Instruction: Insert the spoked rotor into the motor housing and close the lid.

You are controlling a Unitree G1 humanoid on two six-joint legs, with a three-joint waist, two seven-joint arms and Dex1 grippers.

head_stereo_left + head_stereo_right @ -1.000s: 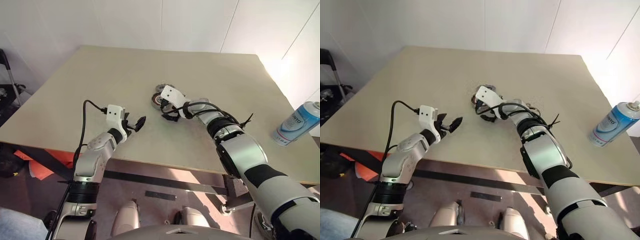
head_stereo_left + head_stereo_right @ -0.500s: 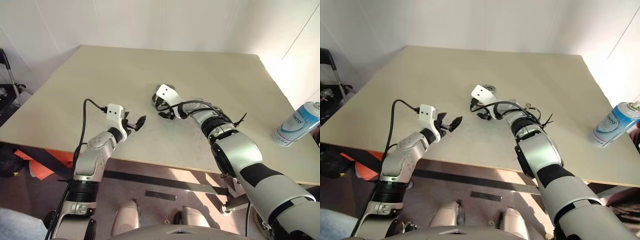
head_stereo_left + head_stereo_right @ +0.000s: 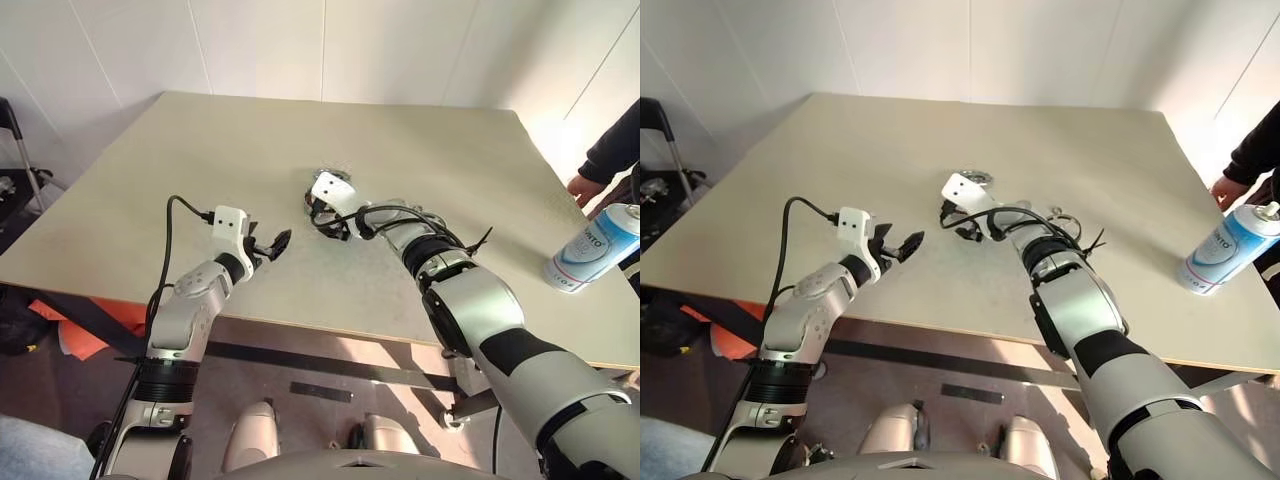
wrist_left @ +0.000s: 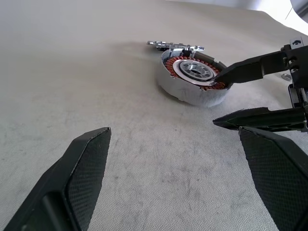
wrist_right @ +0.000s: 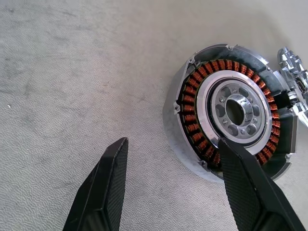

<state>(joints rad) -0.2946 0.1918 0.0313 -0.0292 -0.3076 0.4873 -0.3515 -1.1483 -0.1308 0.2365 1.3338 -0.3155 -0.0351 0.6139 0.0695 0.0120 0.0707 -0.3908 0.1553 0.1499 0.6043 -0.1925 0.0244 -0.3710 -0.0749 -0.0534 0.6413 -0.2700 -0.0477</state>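
Housing: we see the squat silver motor housing [image 5: 230,111] with copper windings lying on the beige table [image 3: 200,170].
Right gripper [image 5: 171,185]: our fingers straddle its rim, partly apart, gripping nothing.
Left gripper [image 4: 183,168]: ours is spread wide, empty.

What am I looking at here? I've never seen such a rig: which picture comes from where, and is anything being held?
A two-armed humanoid robot faces a table. The two wide pictures come from its head camera, the two close-ups from a camera on each wrist. On the table lies a round motor housing with copper windings, with a notched silver lid beside it. The right tool is open, one finger over the windings and one outside the wall. The left tool hovers open and empty. A spray can and a person's hand are at the right.
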